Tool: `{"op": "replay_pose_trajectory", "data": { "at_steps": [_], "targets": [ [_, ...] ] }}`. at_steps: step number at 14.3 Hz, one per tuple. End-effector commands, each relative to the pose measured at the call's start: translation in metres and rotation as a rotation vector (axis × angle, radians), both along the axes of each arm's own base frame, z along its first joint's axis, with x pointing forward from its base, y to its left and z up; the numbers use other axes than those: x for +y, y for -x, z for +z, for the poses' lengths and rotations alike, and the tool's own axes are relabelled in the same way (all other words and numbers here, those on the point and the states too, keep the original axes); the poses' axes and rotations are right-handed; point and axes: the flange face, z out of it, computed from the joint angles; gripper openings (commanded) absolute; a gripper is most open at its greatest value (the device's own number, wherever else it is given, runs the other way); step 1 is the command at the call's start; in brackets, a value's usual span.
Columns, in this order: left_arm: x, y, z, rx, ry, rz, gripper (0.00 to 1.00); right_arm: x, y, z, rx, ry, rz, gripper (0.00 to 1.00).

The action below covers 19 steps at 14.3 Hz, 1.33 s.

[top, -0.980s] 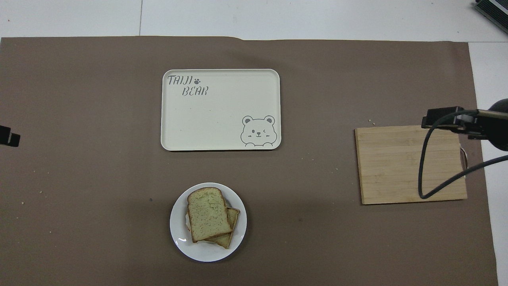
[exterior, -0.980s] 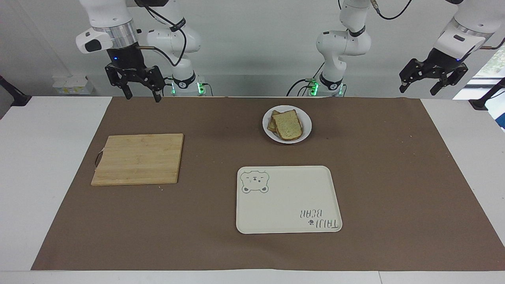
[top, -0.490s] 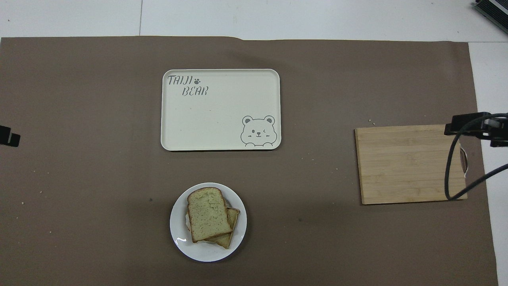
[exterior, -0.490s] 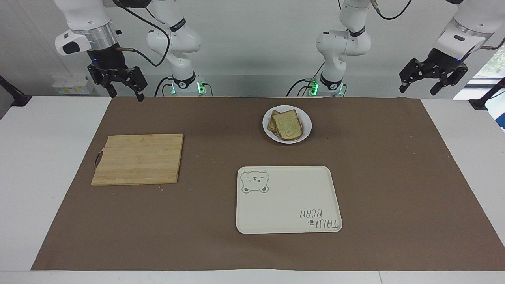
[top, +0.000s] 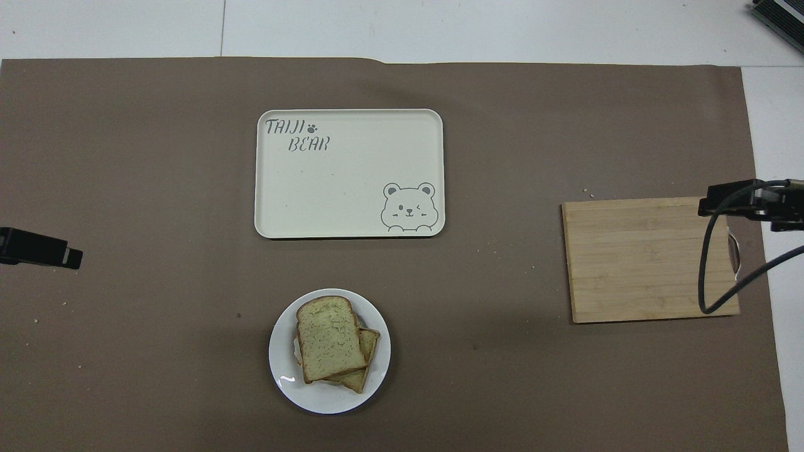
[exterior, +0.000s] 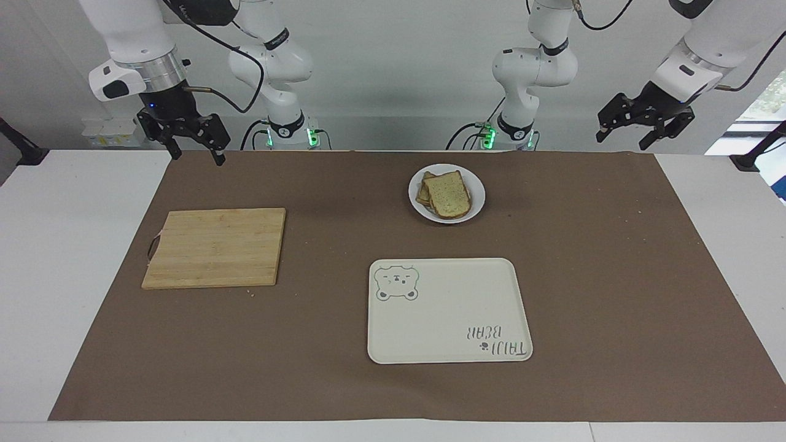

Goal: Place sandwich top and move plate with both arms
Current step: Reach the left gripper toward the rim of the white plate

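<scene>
pale speckled sandwich top [exterior: 450,194], brown crust, on white plate [exterior: 476,197].

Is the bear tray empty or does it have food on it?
Empty. The tray shows only its bear drawing and lettering; the bread sits on the plate instead.

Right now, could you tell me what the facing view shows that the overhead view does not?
Only the facing view shows much of both arms, with bases: the left end effector and the right end effector hang open and empty over the mat's edge nearest the robots.

Both views show the lower slice jutting from under the sandwich top.

Both show the plate, the bear tray farther from the robots, and the cutting board toward the right arm's end.
</scene>
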Motion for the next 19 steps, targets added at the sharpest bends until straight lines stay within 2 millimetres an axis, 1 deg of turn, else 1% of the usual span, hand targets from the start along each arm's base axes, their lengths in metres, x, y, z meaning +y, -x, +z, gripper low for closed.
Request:
{"op": "replay_pose_trajectory", "data": {
  "at_steps": [1,2,3,4,5,6,7,9,10,11,12,13,14,15,16,17,18,19],
  "targets": [
    [-0.013,0.040,-0.060,-0.012,0.106,0.002,1.00,-0.010,0.004,-0.001,0.014,0.022,0.047,1.00],
    [-0.019,0.046,-0.083,0.003,0.166,0.004,1.00,-0.015,0.004,-0.001,0.015,0.020,0.055,1.00],
    [-0.027,0.050,-0.102,0.012,0.187,0.005,1.00,-0.021,0.004,-0.001,0.015,0.018,0.048,1.00],
    [-0.041,0.057,-0.120,0.010,0.202,-0.005,1.00,-0.020,0.004,-0.001,0.015,0.017,0.053,1.00],
    [-0.047,0.065,-0.139,0.004,0.233,0.014,1.00,-0.028,0.004,0.000,0.012,0.013,0.041,1.00],
    [-0.048,0.073,-0.158,-0.003,0.259,0.033,1.00,-0.033,0.003,-0.002,0.015,0.011,0.035,1.00],
    [-0.049,0.078,-0.173,-0.010,0.303,0.023,1.00,-0.033,0.002,-0.003,0.019,0.013,0.034,1.00],
    [-0.052,0.089,-0.203,-0.011,0.382,0.060,1.00,-0.032,0.003,-0.004,0.024,0.011,0.048,1.00],
    [-0.056,0.093,-0.213,-0.019,0.414,0.083,1.00,-0.031,0.006,-0.004,0.034,0.010,0.049,1.00],
    [-0.067,0.099,-0.223,-0.020,0.454,0.068,1.00,-0.031,0.008,-0.003,0.037,0.009,0.052,1.00],
    [-0.069,0.106,-0.241,-0.024,0.472,0.053,1.00,-0.030,0.011,-0.007,0.050,0.008,0.066,1.00],
    [-0.066,0.115,-0.262,-0.040,0.488,0.043,1.00,-0.029,0.013,-0.006,0.050,0.008,0.093,1.00],
    [-0.065,0.123,-0.278,-0.051,0.512,0.034,1.00,-0.029,0.014,-0.008,0.065,0.009,0.106,1.00],
    [-0.065,0.131,-0.291,-0.046,0.542,0.021,1.00,-0.029,0.014,-0.006,0.068,0.011,0.107,1.00],
    [-0.065,0.135,-0.301,-0.043,0.567,0.014,0.97,-0.027,0.012,-0.006,0.071,0.022,0.112,1.00],
    [-0.066,0.138,-0.308,-0.038,0.585,0.021,0.91,-0.029,0.012,-0.006,0.074,0.044,0.114,1.00],
    [-0.066,0.139,-0.314,-0.032,0.602,0.041,0.87,-0.027,0.013,-0.006,0.081,0.048,0.117,1.00],
    [-0.066,0.138,-0.318,-0.033,0.618,0.053,0.86,-0.024,0.013,-0.006,0.077,0.035,0.120,1.00]
  ]
}}
